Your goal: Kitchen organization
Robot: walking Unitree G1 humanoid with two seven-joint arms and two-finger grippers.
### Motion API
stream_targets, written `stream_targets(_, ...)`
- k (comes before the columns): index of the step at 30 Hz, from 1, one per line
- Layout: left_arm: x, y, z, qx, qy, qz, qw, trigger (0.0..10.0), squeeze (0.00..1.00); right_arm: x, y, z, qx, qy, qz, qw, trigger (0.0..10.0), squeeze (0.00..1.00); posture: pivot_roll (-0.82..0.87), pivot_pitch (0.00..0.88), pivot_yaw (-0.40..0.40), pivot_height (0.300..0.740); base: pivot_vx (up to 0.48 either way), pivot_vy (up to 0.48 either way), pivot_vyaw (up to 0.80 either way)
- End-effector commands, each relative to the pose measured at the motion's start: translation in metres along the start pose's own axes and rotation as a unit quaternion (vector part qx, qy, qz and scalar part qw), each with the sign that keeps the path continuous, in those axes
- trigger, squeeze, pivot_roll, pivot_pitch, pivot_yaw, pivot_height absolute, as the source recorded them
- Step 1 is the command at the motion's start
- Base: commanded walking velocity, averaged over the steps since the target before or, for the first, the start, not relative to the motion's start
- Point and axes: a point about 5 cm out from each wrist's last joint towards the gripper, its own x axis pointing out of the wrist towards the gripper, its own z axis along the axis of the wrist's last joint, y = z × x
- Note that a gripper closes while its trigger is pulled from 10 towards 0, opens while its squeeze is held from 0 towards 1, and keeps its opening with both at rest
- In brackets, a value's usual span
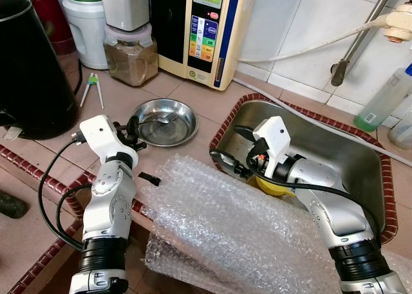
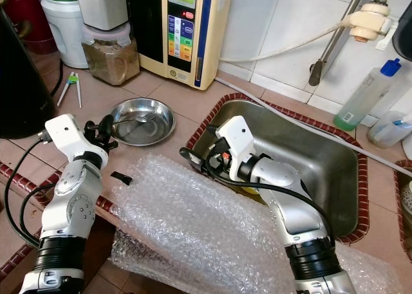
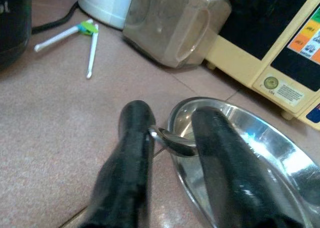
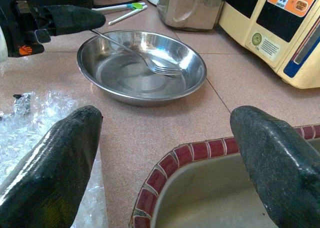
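- The left gripper [image 3: 172, 143] is closed narrow on the handle end of the fork [image 4: 150, 63]; the handle lies between its two fingers [image 3: 132, 153].
- The fork tines rest inside the steel bowl [image 1: 183, 134], and the handle slopes up over the bowl rim toward the gripper.
- The right gripper [image 4: 165, 153] is spread wide and holds nothing. It hovers over the near-left corner of the sink [image 1: 360, 146], pointing toward the bowl.
- In my judgement the step in hand is to take the fork out of the bowl; the grasp seems done, the lift not yet.
- The next move calls for a straight lift, so the tines clear the rim without tipping the bowl.
- Bubble wrap [image 1: 238, 229] covers the counter front between both arms and hangs over the edge; something yellow [image 1: 273, 188] lies in the sink under the right arm.
- Behind the bowl stand a jar [image 1: 131, 59] and a beige machine [image 1: 206, 30]; a black kettle [image 1: 29, 69] is at the left. Open room is mostly above the bowl and toward the sink.
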Motion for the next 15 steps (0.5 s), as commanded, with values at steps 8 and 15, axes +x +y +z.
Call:
stream_targets(8,-0.0030,-0.0044,-0.0012,-0.006,-0.003,-0.006,1.000,0.0,0.00,-0.0011,-0.0039,0.0008,-0.002,-0.001,-0.012,1.000,10.0,0.00,0.03,0.072,-0.087,0.740,0.000,0.000,0.00)
stream_targets(15,-0.0019,-0.0077,0.0025,-0.014,-0.014,-0.015,1.000,0.0,0.00,0.0007,-0.0037,0.0007,-0.001,-0.003,-0.014,1.000,10.0,0.00,0.03,0.076,-0.085,0.740,0.000,0.000,0.00)
